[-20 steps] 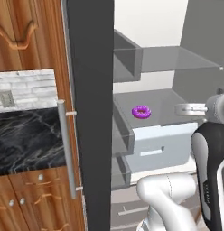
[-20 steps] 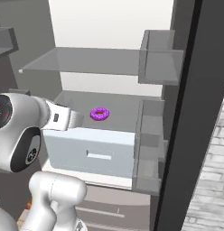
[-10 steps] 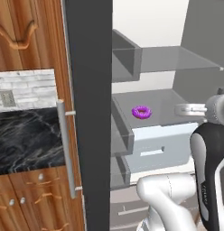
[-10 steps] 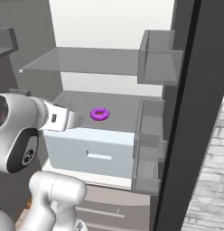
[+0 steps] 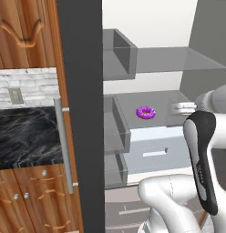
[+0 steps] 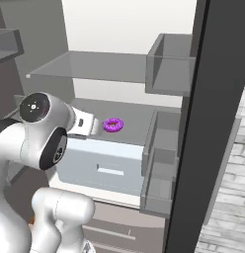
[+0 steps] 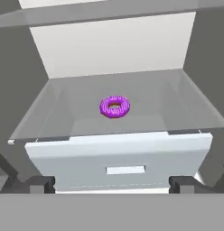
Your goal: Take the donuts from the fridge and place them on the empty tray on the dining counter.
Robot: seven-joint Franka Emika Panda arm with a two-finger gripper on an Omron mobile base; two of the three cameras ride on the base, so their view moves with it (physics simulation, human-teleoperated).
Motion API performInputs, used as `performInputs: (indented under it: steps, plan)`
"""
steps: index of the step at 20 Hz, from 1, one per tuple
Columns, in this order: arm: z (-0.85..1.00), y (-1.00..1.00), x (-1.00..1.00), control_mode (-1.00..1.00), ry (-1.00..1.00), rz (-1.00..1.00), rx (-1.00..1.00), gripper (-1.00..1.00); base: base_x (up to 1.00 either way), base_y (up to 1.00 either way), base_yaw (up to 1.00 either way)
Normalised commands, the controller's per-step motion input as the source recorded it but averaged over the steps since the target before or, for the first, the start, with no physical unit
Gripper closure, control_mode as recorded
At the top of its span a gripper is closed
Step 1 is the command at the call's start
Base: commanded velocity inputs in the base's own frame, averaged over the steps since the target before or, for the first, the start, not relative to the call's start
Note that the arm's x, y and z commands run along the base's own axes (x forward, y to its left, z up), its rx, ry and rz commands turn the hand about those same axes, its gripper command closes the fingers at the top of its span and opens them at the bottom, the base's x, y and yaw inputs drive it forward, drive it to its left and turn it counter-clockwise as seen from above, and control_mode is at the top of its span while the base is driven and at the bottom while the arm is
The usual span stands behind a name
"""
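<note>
The fridge (image 5: 83,113) is standing open, showing its white back wall and grey shelves. One purple donut (image 5: 146,112) is lying flat on the middle shelf (image 7: 77,113), above a pale drawer (image 7: 118,162) with a small slot handle. In the hand view the donut (image 7: 115,107) is sitting a little left of the shelf's centre, set back from the front edge, with clear shelf all round it.

The gripper (image 7: 112,182) is hovering above the level of the middle shelf, near its front edge. Its two dark fingertips (image 7: 41,183) are showing far apart at the bottom corners of the hand view, as wide as they go, and they are gripping nothing and touching nothing. The donut is lying well apart from them, further into the fridge.

In the right base view the white arm (image 6: 43,133) is reaching in from the left, with its hand close to the donut (image 6: 113,125) at the shelf's near side. Door bins (image 6: 164,163) are hanging on the open door to the right. In the left base view a black marble counter (image 5: 23,141) and brown wooden cabinets (image 5: 28,195) are sitting left of the fridge door.
</note>
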Motion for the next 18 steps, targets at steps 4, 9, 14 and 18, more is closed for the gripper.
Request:
performInputs:
  steps: [4, 9, 14, 18]
  plan:
    - [-0.65, -0.06, 0.56, -1.00, 0.19, 0.00, 0.00, -1.00, 0.00, 0.00, 0.00]
    - [-0.37, -0.01, 0.09, -1.00, -0.09, 0.00, 0.03, -1.00, 0.00, 0.00, 0.00]
    - [-0.22, -0.02, 0.42, -1.00, 0.16, -0.03, 0.05, -1.00, 0.00, 0.00, 0.00]
    - [-0.29, -0.14, 0.33, -1.00, 0.14, 0.00, 0.12, -1.00, 0.00, 0.00, 0.00]
